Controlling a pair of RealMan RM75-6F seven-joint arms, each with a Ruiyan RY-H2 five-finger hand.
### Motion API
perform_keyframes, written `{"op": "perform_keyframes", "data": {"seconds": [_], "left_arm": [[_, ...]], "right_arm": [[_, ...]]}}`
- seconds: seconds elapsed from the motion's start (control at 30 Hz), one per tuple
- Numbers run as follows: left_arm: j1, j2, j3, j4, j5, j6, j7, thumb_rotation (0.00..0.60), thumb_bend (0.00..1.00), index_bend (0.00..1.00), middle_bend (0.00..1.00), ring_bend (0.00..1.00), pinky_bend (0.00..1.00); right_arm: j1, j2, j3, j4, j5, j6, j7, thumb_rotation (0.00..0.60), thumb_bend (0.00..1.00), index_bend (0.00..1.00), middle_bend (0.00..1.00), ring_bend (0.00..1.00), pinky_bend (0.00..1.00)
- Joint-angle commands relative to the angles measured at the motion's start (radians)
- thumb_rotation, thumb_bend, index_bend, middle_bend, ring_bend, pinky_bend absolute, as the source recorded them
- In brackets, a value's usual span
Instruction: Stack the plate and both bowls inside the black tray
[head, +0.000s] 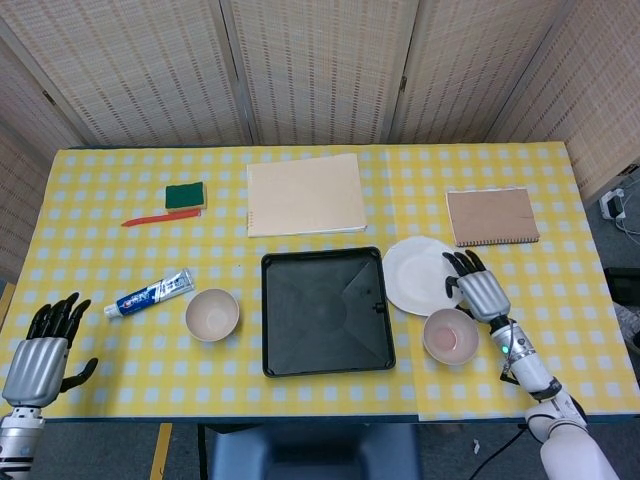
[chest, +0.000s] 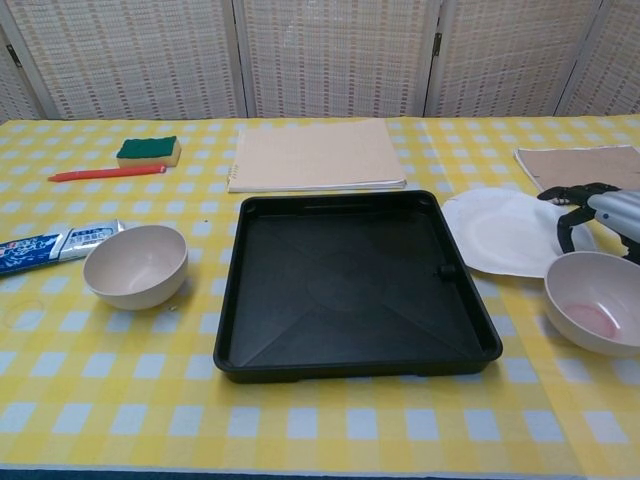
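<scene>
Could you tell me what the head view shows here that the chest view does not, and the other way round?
Only the head view shows the left hand, open at the table's near left corner, the right forearm, and the whole brown notebook.

The chest view adds no object of its own; it only gives a lower, closer angle on the same things.

Both show the black tray, still empty, the white plate, both bowls, the toothpaste tube, sponge, red pen, beige pad, and the right hand over the plate's right edge.

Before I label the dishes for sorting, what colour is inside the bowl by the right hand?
Pale cream with a pinkish patch at the bottom of the bowl; chest view shows it best.
</scene>
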Motion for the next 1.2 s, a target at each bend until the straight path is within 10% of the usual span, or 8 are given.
{"op": "perform_keyframes", "data": {"seconds": [0.03,0.8,1.2], "left_arm": [[-0.001,0.0,0.001,0.0,0.003,0.0,0.0,0.6,0.36,0.0,0.01,0.0,0.0],[0.007,0.002,0.009,0.001,0.033,0.025,-0.004,0.6,0.4,0.0,0.01,0.0,0.0],[0.018,0.016,0.009,-0.013,0.04,0.045,-0.017,0.6,0.4,0.0,0.01,0.0,0.0]], "right_arm": [[-0.002,-0.003,0.008,0.003,0.007,0.027,0.012,0.6,0.4,0.66,0.15,0.11,0.0],[-0.004,0.038,0.054,-0.025,0.032,0.259,0.013,0.6,0.4,0.76,0.24,0.16,0.02],[0.047,0.08,0.002,-0.222,-0.071,0.456,-0.066,0.6,0.4,0.76,0.24,0.16,0.02]]}}
